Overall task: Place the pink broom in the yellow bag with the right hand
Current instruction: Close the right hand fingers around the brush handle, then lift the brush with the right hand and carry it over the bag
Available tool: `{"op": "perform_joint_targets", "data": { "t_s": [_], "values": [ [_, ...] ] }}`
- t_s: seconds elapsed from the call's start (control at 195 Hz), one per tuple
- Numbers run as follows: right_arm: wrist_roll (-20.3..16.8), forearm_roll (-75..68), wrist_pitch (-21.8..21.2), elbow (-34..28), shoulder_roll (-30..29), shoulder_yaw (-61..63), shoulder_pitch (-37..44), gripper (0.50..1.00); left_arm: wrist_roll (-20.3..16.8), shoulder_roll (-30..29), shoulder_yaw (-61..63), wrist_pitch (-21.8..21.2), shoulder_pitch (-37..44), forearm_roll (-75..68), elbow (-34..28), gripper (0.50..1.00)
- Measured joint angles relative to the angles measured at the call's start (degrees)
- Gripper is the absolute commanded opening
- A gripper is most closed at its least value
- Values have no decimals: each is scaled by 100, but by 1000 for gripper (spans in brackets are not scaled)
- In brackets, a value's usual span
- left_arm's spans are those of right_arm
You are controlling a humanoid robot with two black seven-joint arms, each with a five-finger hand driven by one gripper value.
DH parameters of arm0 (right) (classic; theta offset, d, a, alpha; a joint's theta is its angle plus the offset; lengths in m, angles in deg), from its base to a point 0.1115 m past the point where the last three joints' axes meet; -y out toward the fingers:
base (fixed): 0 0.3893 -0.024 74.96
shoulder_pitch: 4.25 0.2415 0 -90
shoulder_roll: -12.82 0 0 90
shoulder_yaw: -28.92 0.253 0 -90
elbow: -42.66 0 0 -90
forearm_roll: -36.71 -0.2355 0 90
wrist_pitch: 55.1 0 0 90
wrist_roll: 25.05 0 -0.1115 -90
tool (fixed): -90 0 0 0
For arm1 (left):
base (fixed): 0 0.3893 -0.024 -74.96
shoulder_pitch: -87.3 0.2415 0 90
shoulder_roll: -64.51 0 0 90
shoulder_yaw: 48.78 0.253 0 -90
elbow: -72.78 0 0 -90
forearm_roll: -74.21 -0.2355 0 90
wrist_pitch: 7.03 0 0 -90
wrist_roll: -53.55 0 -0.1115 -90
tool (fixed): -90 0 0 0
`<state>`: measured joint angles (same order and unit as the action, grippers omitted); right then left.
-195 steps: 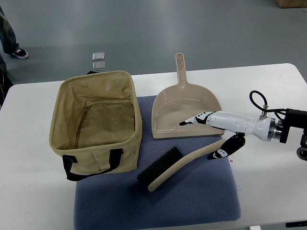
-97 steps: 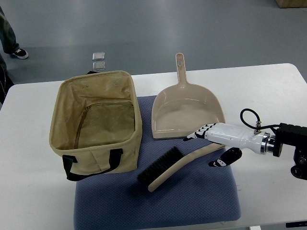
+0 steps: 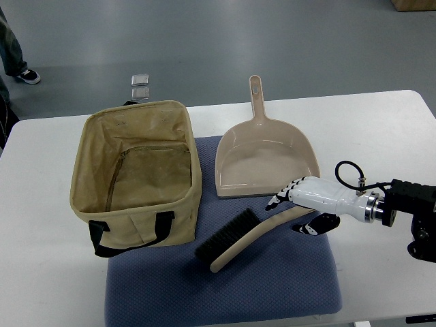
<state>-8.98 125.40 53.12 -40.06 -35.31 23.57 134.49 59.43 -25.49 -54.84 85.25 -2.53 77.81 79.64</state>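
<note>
The pink broom (image 3: 248,236), with black bristles at its left end, lies slanted on the blue mat (image 3: 225,272). Its handle end points right. My right hand (image 3: 294,210) comes in from the right edge and hovers at that handle end, fingers above it and thumb below, spread and not closed on it. The yellow bag (image 3: 136,174) stands open at the left, with black straps on its near side. My left arm does not show.
A pink dustpan (image 3: 264,160) lies just behind the broom, handle pointing away. The white table (image 3: 381,136) carries everything. Two small clear squares (image 3: 140,86) lie on the floor beyond. A person's shoe (image 3: 27,75) shows at top left.
My right hand has dropped from over the dustpan's front lip toward the near side, down to the broom's handle end, with the thumb now under the handle. The broom and bag have not moved.
</note>
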Motion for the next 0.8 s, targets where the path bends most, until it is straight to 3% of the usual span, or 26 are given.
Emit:
{"op": "perform_joint_targets", "data": {
  "t_s": [0.241,0.622,0.719,0.802],
  "values": [
    [-138,94,7,119,-150,-1,-20,693,0,0,0,0,0,0,0,1000],
    [-152,260,41,325,-224,-9,-37,576,0,0,0,0,0,0,0,1000],
    [-152,278,43,379,-246,-9,-40,500,0,0,0,0,0,0,0,1000],
    [-151,312,65,399,-256,-9,-48,500,0,0,0,0,0,0,0,1000]
  ]
}}
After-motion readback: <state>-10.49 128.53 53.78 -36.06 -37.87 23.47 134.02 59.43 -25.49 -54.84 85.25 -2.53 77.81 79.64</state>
